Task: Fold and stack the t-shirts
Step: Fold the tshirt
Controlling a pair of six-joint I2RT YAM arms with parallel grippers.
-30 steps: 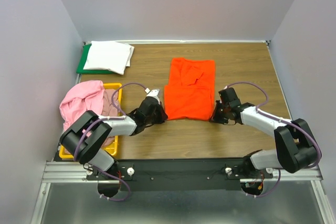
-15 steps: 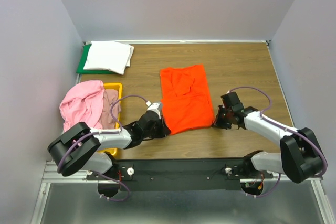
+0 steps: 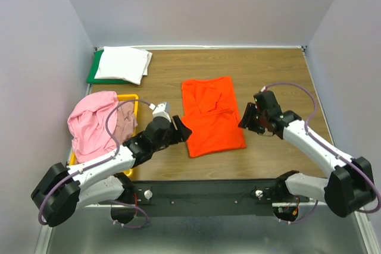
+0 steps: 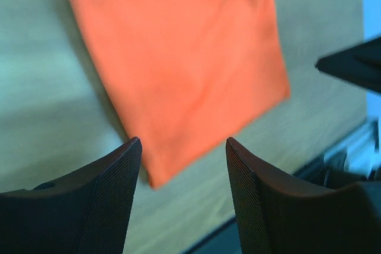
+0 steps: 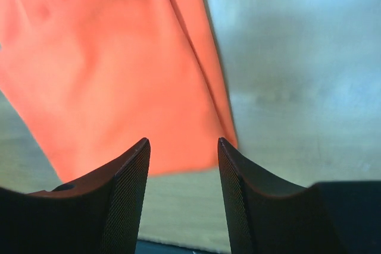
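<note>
Top external view: the orange t-shirt (image 3: 211,117) lies flat on the worktop (image 3: 280,75) between the two arms, with the left gripper (image 3: 181,129) just beside its near-left edge and the right gripper (image 3: 245,120) just beside its right edge. Both wrist views show the fingers spread and holding nothing, the orange cloth just beyond their tips. Well beyond the left gripper a white t-shirt (image 3: 122,63) rests on the green board (image 3: 94,74), and to its left a pink t-shirt (image 3: 89,123) drapes over the yellow bin (image 3: 132,98).

Robot lab test cell, plain grey walls (image 3: 202,4) boxing wooden table (image 3: 280,75), aluminium mounting rail (image 3: 71,193)
</note>
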